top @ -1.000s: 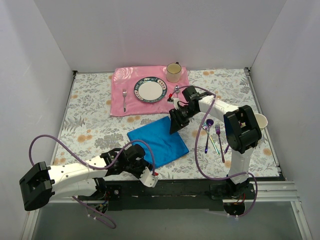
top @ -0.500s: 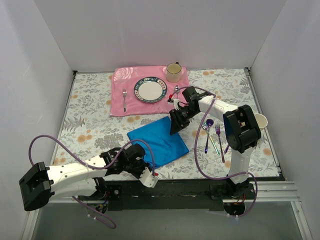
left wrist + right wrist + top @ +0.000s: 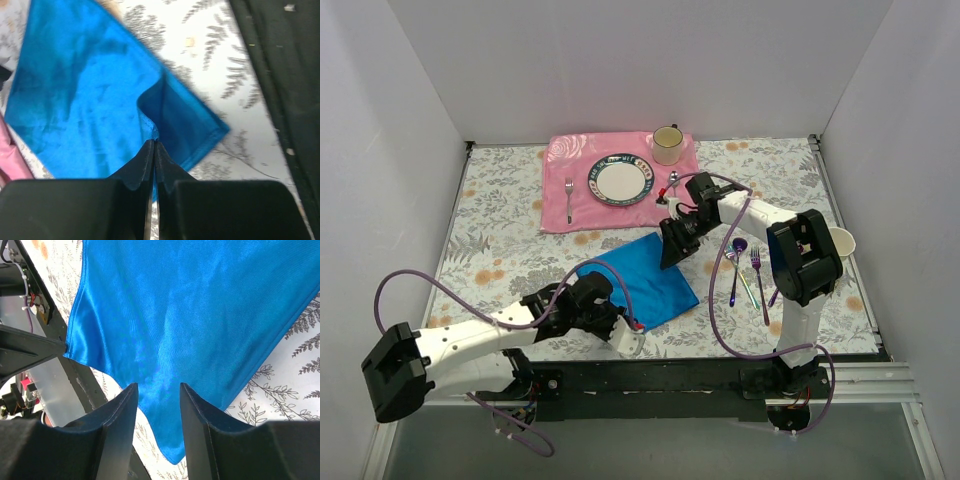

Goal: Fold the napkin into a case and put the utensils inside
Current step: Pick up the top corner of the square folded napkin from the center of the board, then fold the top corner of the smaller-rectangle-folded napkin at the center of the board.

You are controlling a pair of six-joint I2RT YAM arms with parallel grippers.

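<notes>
Overhead: napkin (image 3: 645, 275) lies just near-side of pink placemat (image 3: 565, 200); utensils (image 3: 745, 270) near-right of placemat, well apart.
Left wrist: left gripper (image 3: 154, 142) pinched together on napkin edge.
Right wrist: right gripper (image 3: 159, 387), jaws apart over napkin corner.
</notes>
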